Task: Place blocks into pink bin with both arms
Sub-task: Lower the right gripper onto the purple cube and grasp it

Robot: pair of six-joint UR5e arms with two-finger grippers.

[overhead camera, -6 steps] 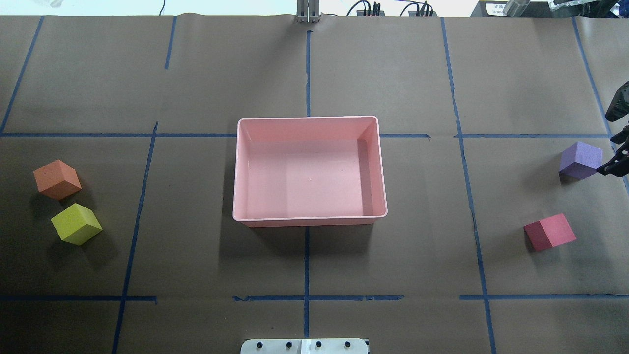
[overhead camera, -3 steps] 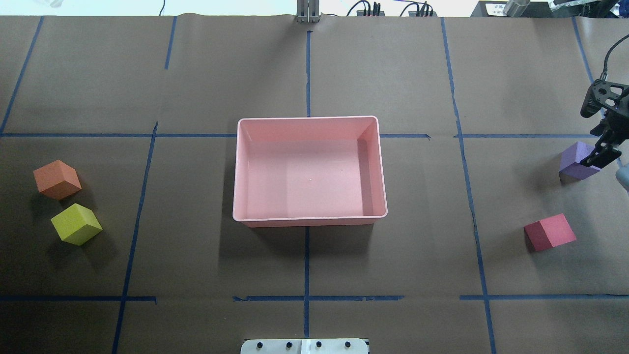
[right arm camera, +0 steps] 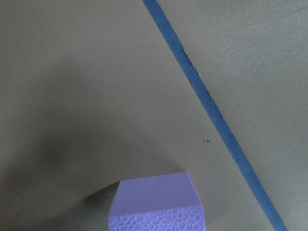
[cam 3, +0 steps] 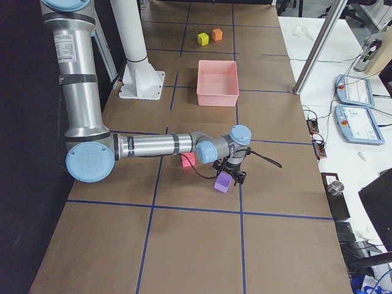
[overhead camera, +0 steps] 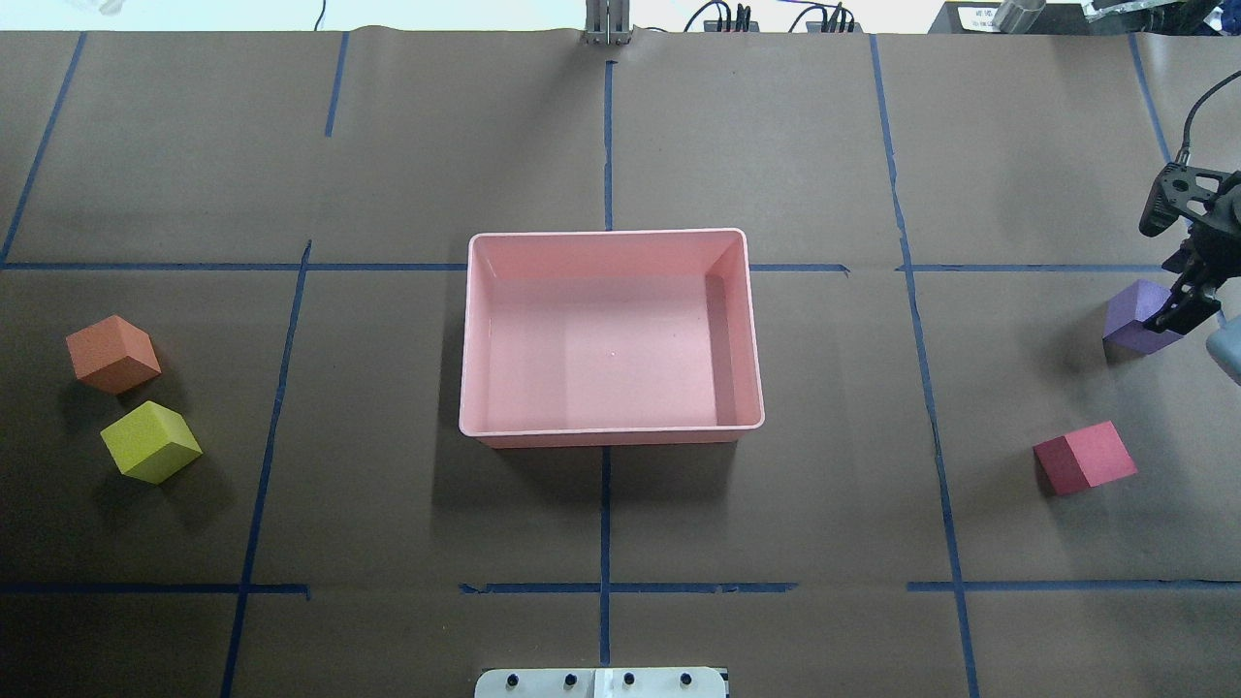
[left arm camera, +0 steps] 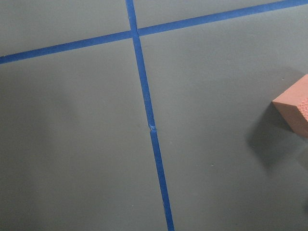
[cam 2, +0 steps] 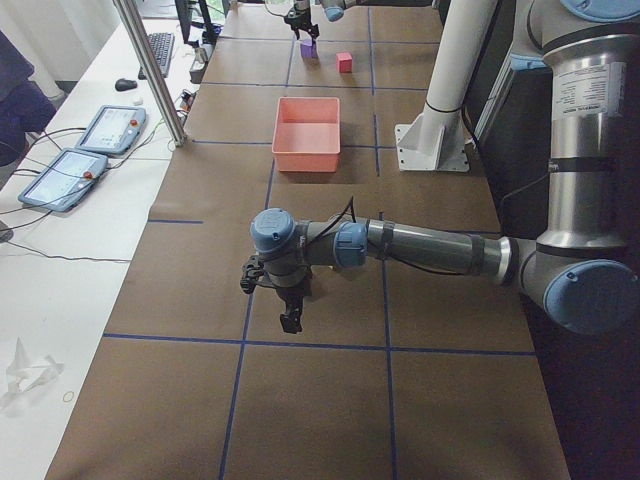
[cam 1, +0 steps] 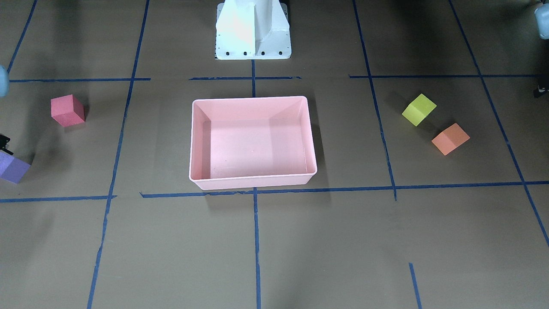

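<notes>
The pink bin sits empty at the table's middle. The orange block and the yellow-green block lie at the far left. The purple block and the red block lie at the far right. My right gripper hangs over the purple block's right side, its jaws apart, holding nothing. The right wrist view shows the purple block just below. My left gripper shows clearly only in the exterior left view, high over bare table; I cannot tell its state. The left wrist view shows a corner of the orange block.
The white pedestal base stands on the robot's side of the bin. Blue tape lines cross the brown table cover. A metal post and two tablets are on the operators' side.
My right gripper has come in from the right edge and moved left over the purple block. The blocks and the bin have not moved.
</notes>
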